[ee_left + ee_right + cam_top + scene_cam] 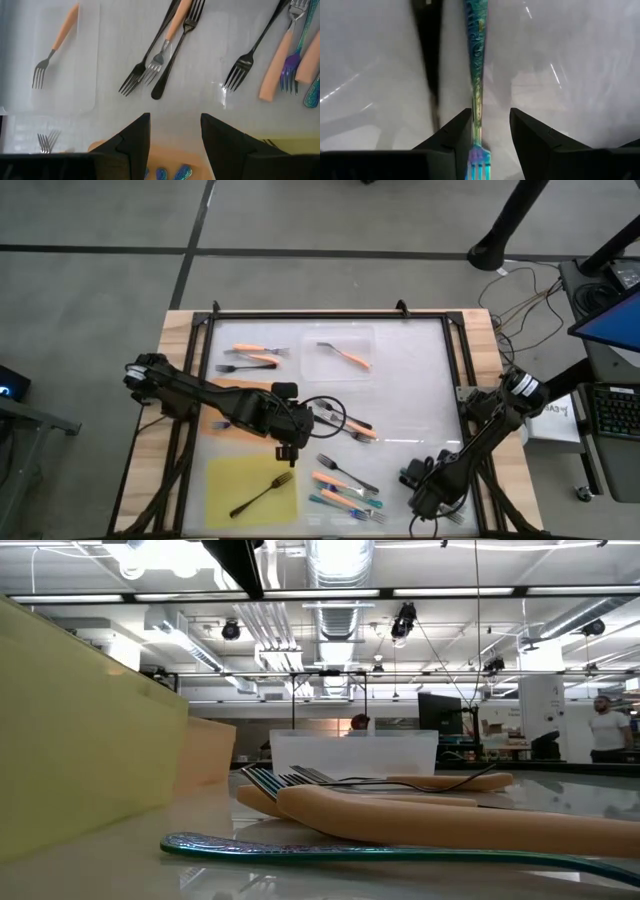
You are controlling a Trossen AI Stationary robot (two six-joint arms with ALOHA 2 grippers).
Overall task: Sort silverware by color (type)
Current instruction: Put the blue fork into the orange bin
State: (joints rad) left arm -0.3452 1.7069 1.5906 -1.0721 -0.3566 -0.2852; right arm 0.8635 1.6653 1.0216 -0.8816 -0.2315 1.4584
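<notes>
My left gripper [291, 448] hovers open at mid-table, past the orange mat's [228, 423] edge. In its wrist view, black forks [170, 55], orange-handled forks [64, 30] and a teal one [295, 55] lie flat ahead of my left gripper [175, 132]. My right gripper [418, 480] is low at the near right. It is open, with a teal fork [476, 60] lying between its fingers, tines toward the wrist. More forks lie in a cluster [345, 488] near the front edge. One black fork [262, 493] rests on the yellow mat [225, 480]. An orange fork [352, 357] lies in the clear tray [330, 370]. My right gripper [491, 132] straddles the teal fork's neck [477, 125], just above its tines, with the fingers across the fork. The neck runs close along the inner side of one finger [457, 132], well apart from the other. Whether that finger touches it, I cannot tell.
Orange and black forks [250, 358] lie at the far left. Mixed forks [345, 423] sit mid-table beside my left gripper. In the low view, a teal handle [400, 852] and orange handles [450, 820] fill the foreground. A black frame [330, 315] rims the table.
</notes>
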